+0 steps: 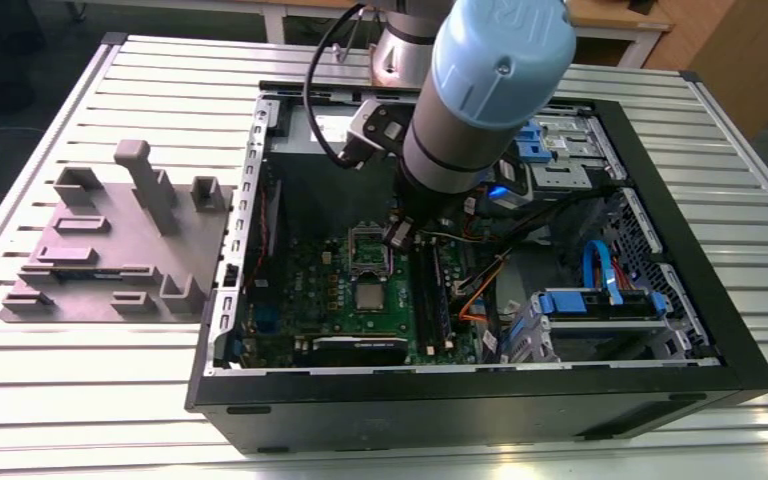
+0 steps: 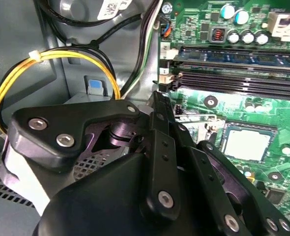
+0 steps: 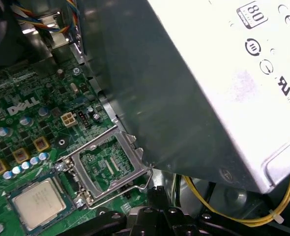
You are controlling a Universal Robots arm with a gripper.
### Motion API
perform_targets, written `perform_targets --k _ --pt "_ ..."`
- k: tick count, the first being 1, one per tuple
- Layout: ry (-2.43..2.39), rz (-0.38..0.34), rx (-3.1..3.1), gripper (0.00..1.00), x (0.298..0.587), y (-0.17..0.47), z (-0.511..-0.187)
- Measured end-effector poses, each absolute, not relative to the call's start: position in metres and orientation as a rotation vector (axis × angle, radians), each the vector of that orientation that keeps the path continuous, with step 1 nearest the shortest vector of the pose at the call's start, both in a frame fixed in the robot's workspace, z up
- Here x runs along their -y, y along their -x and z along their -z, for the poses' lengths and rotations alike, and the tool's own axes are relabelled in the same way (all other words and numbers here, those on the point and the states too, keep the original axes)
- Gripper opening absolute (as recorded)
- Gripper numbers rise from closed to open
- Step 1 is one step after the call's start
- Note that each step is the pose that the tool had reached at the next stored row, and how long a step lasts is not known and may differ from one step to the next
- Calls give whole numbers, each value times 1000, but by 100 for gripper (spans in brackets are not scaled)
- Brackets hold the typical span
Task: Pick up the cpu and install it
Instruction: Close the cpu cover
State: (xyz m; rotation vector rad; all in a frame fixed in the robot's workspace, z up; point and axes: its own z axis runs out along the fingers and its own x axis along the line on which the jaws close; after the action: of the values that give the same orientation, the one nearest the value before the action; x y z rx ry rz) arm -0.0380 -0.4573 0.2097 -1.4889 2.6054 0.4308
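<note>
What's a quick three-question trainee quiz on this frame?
1. True or false: the cpu sits on the green motherboard.
2. In the first wrist view, the metal socket bracket beside the cpu is: A) flipped open, B) shut over the cpu, C) missing.
3. Fill in: in the exterior view, the gripper hangs inside the open ____.

Key: 1 true; 2 A; 3 computer case.
</note>
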Motion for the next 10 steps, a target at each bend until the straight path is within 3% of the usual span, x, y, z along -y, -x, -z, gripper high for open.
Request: perform_targets --k 10 --pt "1486 -441 -2600 11 449 39 -202"
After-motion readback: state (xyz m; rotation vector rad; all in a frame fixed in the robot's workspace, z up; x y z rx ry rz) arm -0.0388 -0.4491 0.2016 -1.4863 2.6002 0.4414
